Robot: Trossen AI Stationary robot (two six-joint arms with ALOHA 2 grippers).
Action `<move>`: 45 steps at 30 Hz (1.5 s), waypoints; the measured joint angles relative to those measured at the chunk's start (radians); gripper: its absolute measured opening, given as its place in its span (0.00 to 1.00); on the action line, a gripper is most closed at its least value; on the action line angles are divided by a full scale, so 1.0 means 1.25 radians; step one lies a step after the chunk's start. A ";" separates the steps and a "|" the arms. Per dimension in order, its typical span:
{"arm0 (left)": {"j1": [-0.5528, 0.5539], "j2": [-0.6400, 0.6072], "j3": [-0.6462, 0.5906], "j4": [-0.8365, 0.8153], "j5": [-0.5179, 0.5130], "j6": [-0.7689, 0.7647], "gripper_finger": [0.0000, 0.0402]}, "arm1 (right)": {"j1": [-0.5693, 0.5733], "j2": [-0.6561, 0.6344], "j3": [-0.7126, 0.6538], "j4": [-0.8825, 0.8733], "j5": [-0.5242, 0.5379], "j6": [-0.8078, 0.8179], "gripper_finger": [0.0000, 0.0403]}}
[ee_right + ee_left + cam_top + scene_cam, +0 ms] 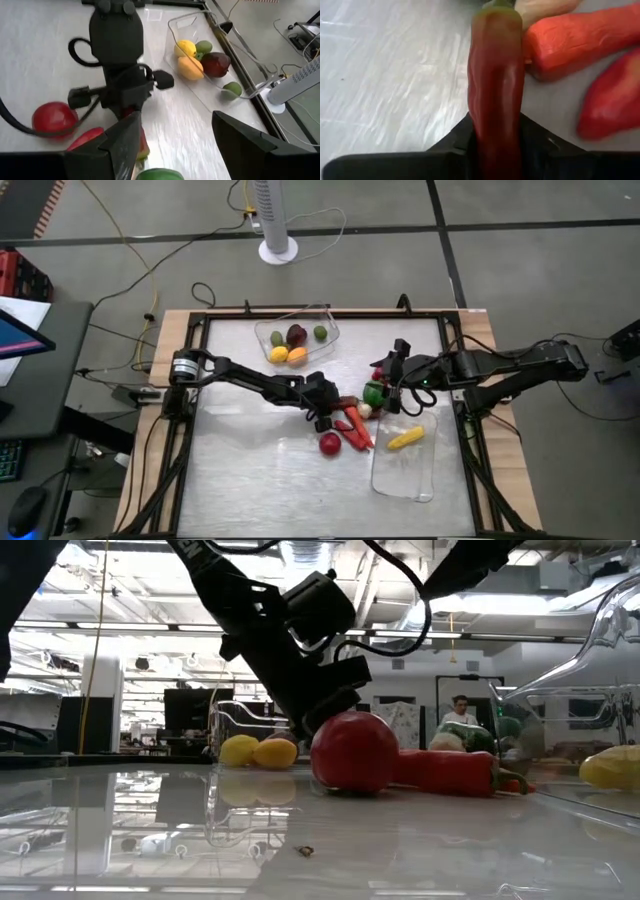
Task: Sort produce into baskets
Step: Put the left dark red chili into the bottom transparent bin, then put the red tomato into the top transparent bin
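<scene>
My left gripper (333,417) is at the table's middle, shut on a dark red chili pepper (495,75). Beside the pepper lie an orange carrot (580,37) and a red pepper (615,100). A red round tomato (330,444) rests on the table just near of them. My right gripper (174,120) is open over a green pepper (373,392) and touches nothing. The far clear basket (325,315) holds yellow, orange, dark red and green pieces. The near right basket (400,480) holds a yellow piece (405,438). My left gripper pinches the chili pepper between its two fingers by its long sides (492,135). The pepper lies along the fingers, its green stem end (495,6) pointing away from the wrist. The fingers come slanting down from the table's left. I cannot tell whether it is clear of the table.
The produce is crowded together between the two grippers, which are close to each other. The table's left and near left parts (240,470) are bare metal. A raised black frame (200,380) runs around the table. A white fan base (278,250) stands on the floor beyond.
</scene>
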 joint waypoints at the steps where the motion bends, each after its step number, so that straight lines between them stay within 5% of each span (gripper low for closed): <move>1: 0.000 -0.006 -0.001 -0.002 -0.001 0.007 0.20 | -0.001 -0.002 0.000 -0.004 0.000 0.005 0.67; 8: 0.001 -0.117 0.000 0.015 -0.064 0.091 0.27 | 0.006 -0.055 0.000 -0.024 0.019 0.013 0.67; 16: -0.047 -0.108 0.062 0.136 0.054 0.113 0.28 | -0.021 -0.131 0.000 0.000 0.043 -0.015 0.67; 25: -0.121 0.043 0.353 0.004 0.073 0.160 0.28 | -0.059 -0.153 0.000 0.010 0.036 -0.027 0.67; 29: -0.120 0.099 0.431 -0.033 0.135 0.165 0.36 | -0.059 -0.158 0.000 0.006 0.020 -0.027 0.67; 37: -0.116 0.111 0.453 -0.166 0.159 0.211 0.64 | -0.052 -0.160 0.000 0.007 0.020 -0.023 0.67; 45: -0.170 0.093 0.404 -0.337 0.159 0.217 0.68 | -0.030 -0.169 0.000 -0.017 0.021 -0.009 0.67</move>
